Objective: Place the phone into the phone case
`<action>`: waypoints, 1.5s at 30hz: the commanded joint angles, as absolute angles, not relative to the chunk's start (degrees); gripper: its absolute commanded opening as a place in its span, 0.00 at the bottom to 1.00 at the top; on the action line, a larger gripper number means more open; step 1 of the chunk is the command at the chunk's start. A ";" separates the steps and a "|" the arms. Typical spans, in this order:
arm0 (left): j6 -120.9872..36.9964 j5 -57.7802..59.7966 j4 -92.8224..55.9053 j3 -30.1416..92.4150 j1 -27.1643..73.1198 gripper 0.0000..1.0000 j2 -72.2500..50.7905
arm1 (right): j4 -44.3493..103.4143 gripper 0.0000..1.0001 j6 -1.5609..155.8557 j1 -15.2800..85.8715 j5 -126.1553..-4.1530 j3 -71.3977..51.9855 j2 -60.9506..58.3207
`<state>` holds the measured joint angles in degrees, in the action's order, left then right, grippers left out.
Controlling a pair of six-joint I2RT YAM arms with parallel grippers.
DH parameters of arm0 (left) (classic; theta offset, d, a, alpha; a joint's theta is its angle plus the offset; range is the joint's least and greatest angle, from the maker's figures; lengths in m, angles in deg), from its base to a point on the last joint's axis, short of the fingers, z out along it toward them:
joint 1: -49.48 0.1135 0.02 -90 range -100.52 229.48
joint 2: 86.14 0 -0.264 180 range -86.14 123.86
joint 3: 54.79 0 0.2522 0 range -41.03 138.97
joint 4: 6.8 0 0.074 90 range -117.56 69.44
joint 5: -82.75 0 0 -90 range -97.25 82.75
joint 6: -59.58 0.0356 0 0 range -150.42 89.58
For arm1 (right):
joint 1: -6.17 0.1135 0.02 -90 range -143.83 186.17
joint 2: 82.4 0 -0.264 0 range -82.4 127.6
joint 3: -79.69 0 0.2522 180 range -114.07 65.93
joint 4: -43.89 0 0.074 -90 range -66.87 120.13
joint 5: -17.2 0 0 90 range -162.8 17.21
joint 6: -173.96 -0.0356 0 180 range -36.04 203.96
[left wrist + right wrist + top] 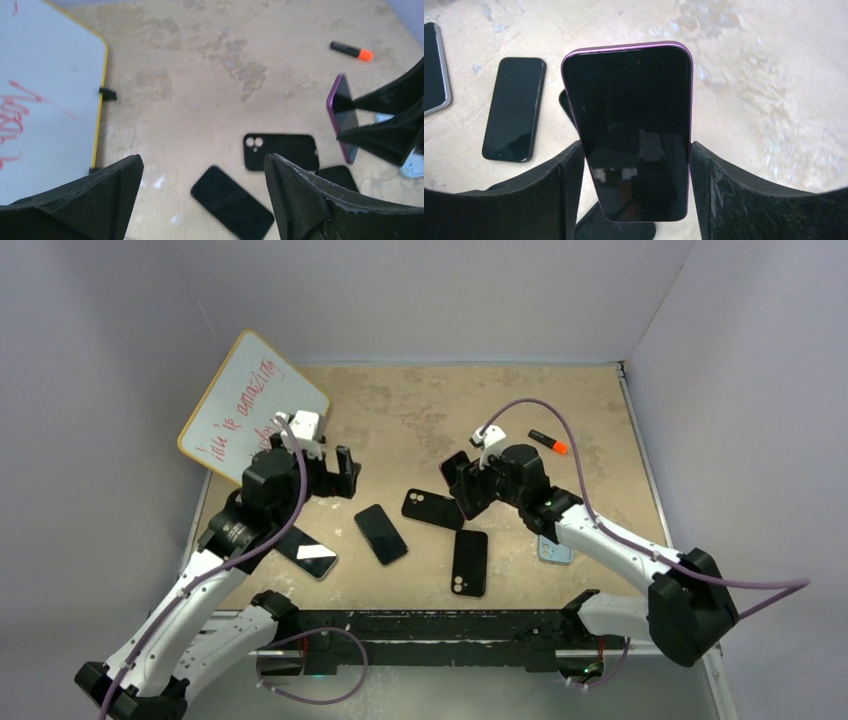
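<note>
My right gripper [636, 165] is shut on a purple-edged phone [634, 125], pinching its long sides and holding it up off the table with its dark screen facing the camera. In the top view the phone [453, 466] hangs just behind a black phone case [432, 508] with round camera cut-outs, which lies flat on the table. The left wrist view shows the case [282, 150] lying flat and the purple phone [345, 117] in the other gripper at the right. My left gripper [202, 160] is open and holds nothing, hovering over a black phone [232, 202] lying screen up.
A second black case [469, 562] lies near the front. A silver-edged phone [307, 552] lies at the left front, a pale blue item [555, 550] under the right arm. A whiteboard [250, 405] leans at the back left. An orange-capped marker [548, 442] lies at the back right.
</note>
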<state>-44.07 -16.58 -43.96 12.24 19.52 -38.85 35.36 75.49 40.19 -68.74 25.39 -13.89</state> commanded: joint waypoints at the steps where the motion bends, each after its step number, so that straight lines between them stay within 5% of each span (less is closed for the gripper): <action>1: -46.94 -20.20 -47.62 6.56 19.64 0.96 -44.19 | 52.47 0.38 86.60 40.33 -60.47 23.63 -10.50; 23: -45.80 -21.12 -50.27 3.26 19.64 0.96 -50.33 | 46.63 0.43 105.76 40.31 -29.64 14.72 9.07; 45: -46.52 -21.23 -50.64 3.18 19.54 0.96 -50.19 | 45.93 0.44 109.61 37.41 -32.98 16.93 11.01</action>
